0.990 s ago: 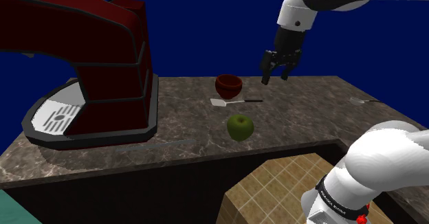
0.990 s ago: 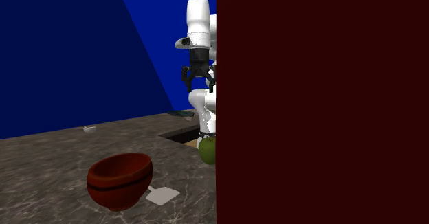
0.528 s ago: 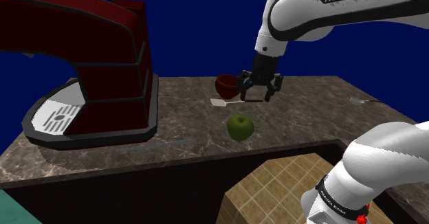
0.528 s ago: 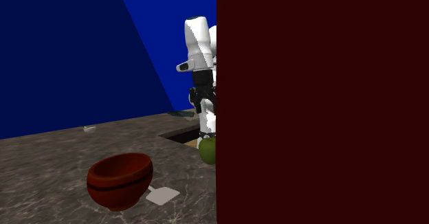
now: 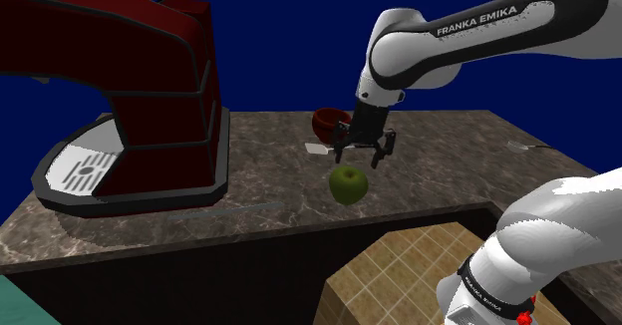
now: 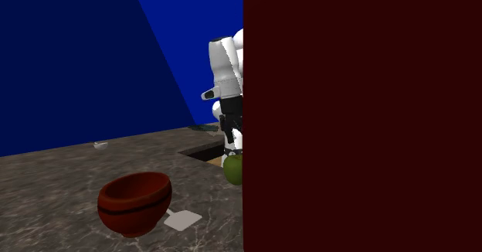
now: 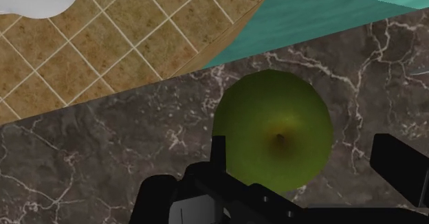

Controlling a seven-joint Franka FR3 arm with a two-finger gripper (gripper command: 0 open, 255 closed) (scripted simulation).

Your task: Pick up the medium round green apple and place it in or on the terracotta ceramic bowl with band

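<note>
just above the green apple (image 5: 348, 185) on the marbled counter (image 5: 454, 149), the gripper (image 5: 360, 158) hangs with its fingers apart.

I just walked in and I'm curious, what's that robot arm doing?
The white arm's black gripper hangs open just above the green apple on the marbled countertop, not gripping it yet. The reddish-brown bowl waits nearby on the counter, with a white spatula beside it.

The scene is lit dimly and flatly. The marbled tabletop (image 5: 439, 154) is kept dark, the white arm (image 5: 449, 44) is caught brightest, and the apple (image 7: 271, 130) is shaded darker at its middle.
</note>
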